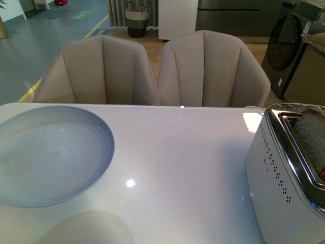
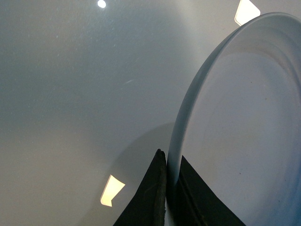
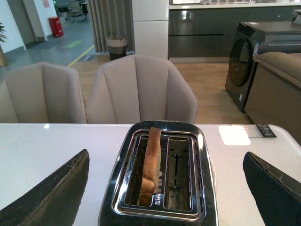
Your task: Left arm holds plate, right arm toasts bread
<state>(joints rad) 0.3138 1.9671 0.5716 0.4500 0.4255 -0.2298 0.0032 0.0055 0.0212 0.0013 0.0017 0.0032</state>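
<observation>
The pale blue-grey plate hangs at the left above the white table and casts a shadow below it. In the left wrist view my left gripper is shut on the plate's rim, one black jaw on each side. At the right stands a silver toaster with the bread poking out of one slot. The right wrist view looks down on the toaster. There the brown slice of bread stands on edge in one slot and the other slot is empty. My right gripper is open wide above the toaster, holding nothing.
Two beige chairs stand behind the table's far edge. A small white square lies beside the toaster. Bare tabletop spans between plate and toaster. A dark washing machine stands at the back right.
</observation>
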